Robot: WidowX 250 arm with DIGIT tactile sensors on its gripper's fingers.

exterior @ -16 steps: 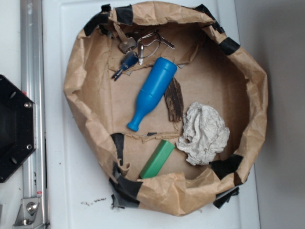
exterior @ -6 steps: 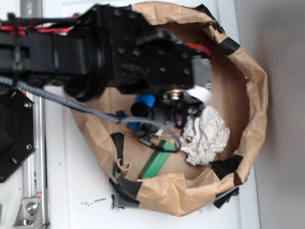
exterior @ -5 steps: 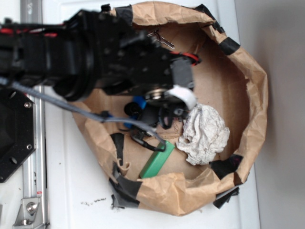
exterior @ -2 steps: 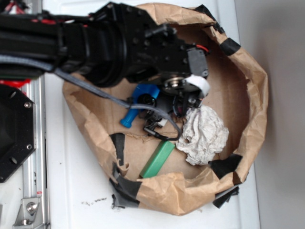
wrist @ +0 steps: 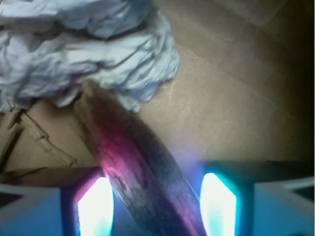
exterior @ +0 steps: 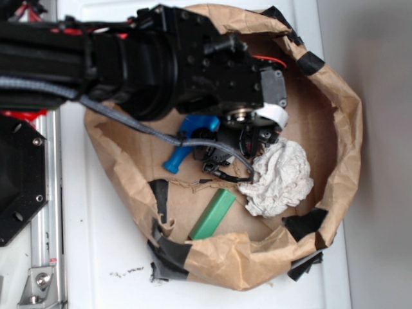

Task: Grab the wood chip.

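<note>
The wood chip (wrist: 133, 147) is a dark, streaky, elongated piece lying diagonally between my gripper's two fingers in the wrist view. Its far end touches the crumpled white paper wad (wrist: 88, 44). My gripper (wrist: 156, 196) is still partly open and closing on the chip, with the left finger (wrist: 96, 206) to its left and the right finger (wrist: 219, 206) to its right. In the exterior view my gripper (exterior: 254, 138) is down inside the brown paper bowl (exterior: 347, 129), just left of the wad (exterior: 278, 177). The arm hides the chip there.
A blue bottle (exterior: 187, 138) lies partly under the arm, neck pointing lower left. A green rectangular block (exterior: 212, 214) lies near the bowl's front wall. Black tape patches (exterior: 302, 224) sit on the rim. The arm covers the keys at the back.
The arm came in over the bowl and went down at the chip. The blue bottle has been pushed left. The wad has shifted slightly since 0.4 s ago.
</note>
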